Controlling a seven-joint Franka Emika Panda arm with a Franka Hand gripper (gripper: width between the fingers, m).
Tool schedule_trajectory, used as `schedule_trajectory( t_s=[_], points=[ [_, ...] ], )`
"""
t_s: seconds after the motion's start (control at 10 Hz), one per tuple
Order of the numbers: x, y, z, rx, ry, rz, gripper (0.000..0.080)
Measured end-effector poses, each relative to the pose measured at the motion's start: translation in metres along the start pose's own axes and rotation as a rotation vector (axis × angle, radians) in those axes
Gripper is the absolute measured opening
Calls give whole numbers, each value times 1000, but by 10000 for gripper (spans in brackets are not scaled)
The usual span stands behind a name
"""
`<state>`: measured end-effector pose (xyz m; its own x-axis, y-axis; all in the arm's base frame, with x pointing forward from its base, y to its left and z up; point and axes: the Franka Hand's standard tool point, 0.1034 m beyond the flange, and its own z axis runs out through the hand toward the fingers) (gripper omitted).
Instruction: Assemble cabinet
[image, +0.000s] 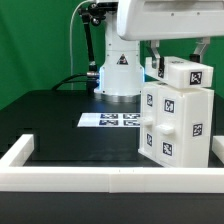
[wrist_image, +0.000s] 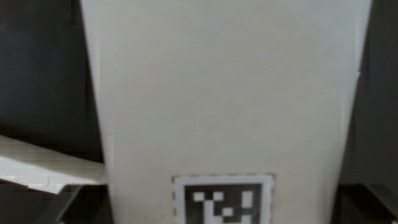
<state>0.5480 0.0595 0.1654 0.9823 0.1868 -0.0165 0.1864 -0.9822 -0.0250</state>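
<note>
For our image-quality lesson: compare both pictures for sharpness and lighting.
Exterior view: fairly sharp, evenly lit, white cabinet bright against the dark table. Wrist view: soft and blurred, the small white block fills the frame, its tag smeared.

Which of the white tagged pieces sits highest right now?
The small block topping the cabinet, at the exterior view's right. The other tagged pieces sit below it; the marker board lies flat.

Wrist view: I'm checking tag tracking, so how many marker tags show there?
1: a black-and-white tag near one end of the small white block that fills the view, partly cut off. Others may lie outside the frame.
</note>
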Motion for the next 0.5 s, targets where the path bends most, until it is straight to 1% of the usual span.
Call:
schedule_trajectory(
  t_s=[0.5],
  points=[
    [0,-2,0,1,0,452,560]
  ],
)
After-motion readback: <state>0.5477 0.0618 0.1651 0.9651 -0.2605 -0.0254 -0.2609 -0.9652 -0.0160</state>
